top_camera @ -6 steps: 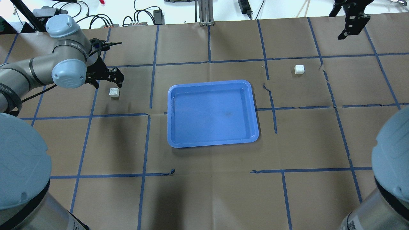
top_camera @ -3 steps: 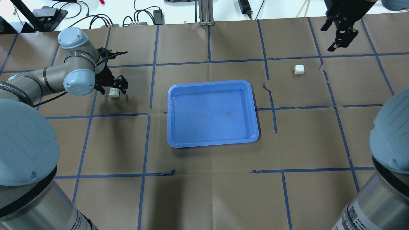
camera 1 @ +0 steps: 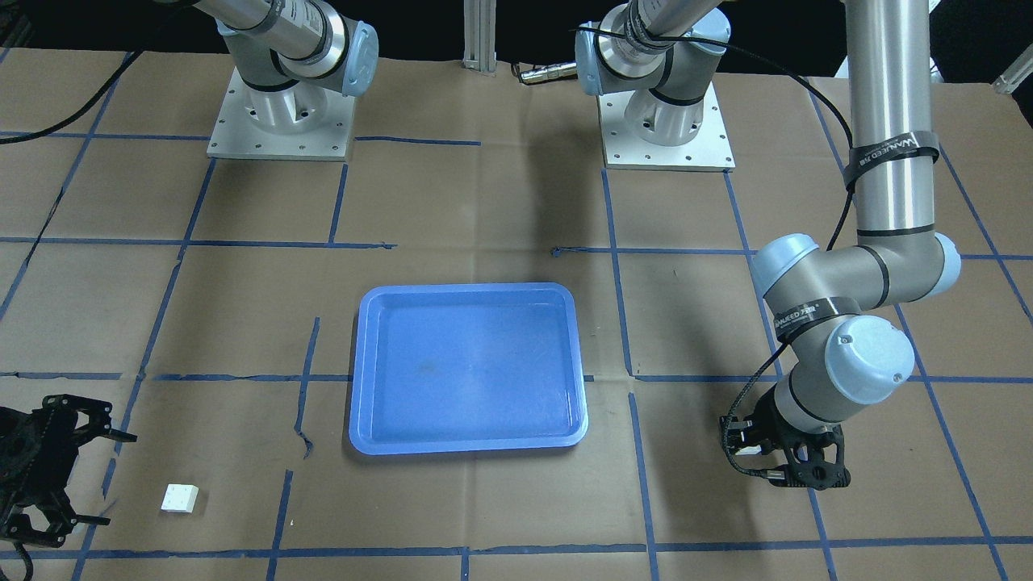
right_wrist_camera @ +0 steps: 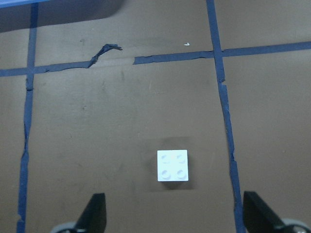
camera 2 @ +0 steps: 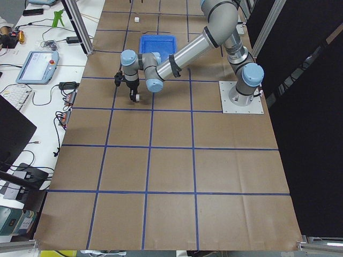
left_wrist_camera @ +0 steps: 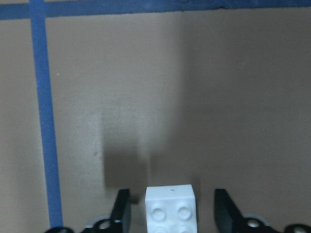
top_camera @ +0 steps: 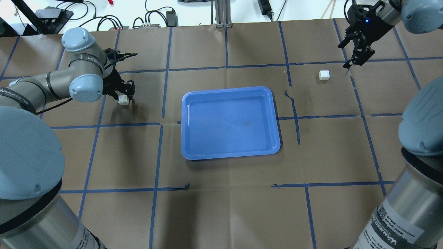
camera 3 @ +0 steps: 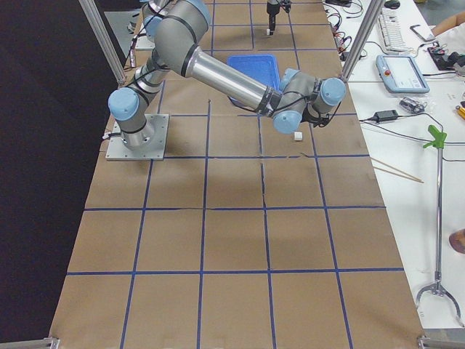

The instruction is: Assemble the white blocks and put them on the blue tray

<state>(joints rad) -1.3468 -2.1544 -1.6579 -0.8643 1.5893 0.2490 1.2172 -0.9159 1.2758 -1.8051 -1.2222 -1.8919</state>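
Note:
One white block [top_camera: 123, 100] lies on the brown paper left of the blue tray [top_camera: 228, 89]. My left gripper [top_camera: 123, 96] is low over it. In the left wrist view the block [left_wrist_camera: 171, 211] sits between the two fingers [left_wrist_camera: 121, 208] with a gap on each side, so the gripper [left_wrist_camera: 172, 191] is open. The other white block [top_camera: 324, 75] lies to the right of the tray. My right gripper [top_camera: 346, 55] hangs open just beyond it; the right wrist view shows that block [right_wrist_camera: 172, 165] ahead of the wide-open gripper [right_wrist_camera: 173, 196]. The tray [camera 1: 468, 288] holds nothing.
Blue tape lines cross the brown paper, some torn and lifted near the right block [right_wrist_camera: 104, 50]. Cables and power bricks [top_camera: 148, 20] lie past the far edge. The two arm bases [camera 1: 278, 121] stand on the robot's side.
My left gripper came down from above the left block to straddle it. My right arm swung in and down from the far right corner toward the right block. Neither block moved.

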